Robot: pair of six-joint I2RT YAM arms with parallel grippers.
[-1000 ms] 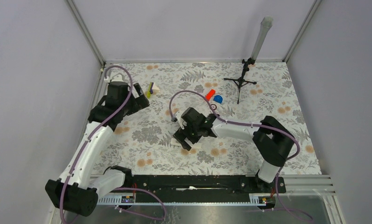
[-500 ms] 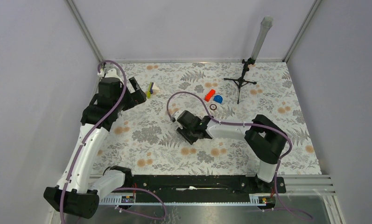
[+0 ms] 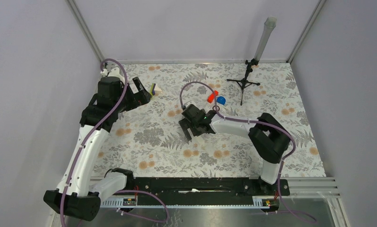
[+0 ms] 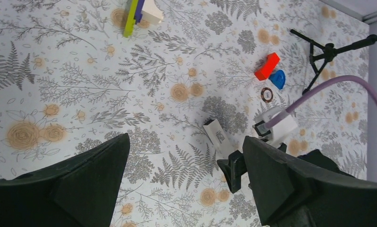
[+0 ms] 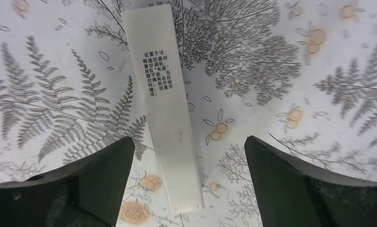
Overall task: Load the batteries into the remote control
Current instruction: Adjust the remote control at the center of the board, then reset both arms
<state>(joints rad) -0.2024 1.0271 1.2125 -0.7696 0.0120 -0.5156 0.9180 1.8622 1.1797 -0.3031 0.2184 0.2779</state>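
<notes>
The remote control (image 5: 165, 104) is a slim white bar with printed text, lying flat on the flowered table. My right gripper (image 5: 186, 142) hangs over its near end, jaws open on either side, not touching it. The left wrist view shows the remote control (image 4: 218, 137) with its dark end, just beyond the right gripper (image 3: 194, 128). My left gripper (image 3: 146, 90) is open and empty at the far left. Ahead of it lies a small cluster (image 4: 139, 12): a yellow-green strip, a slim dark blue piece and a white block. I cannot make out the batteries for sure.
A red block (image 3: 212, 96), a blue half-round piece (image 3: 221, 100) and a small ring (image 4: 267, 94) lie behind the right gripper. A black tripod (image 3: 243, 82) with a grey pole stands at the far right. Walls close in three sides.
The right gripper has moved away from the arm bases; its jaws narrowed, then opened again. The left gripper has risen slightly, still open.
</notes>
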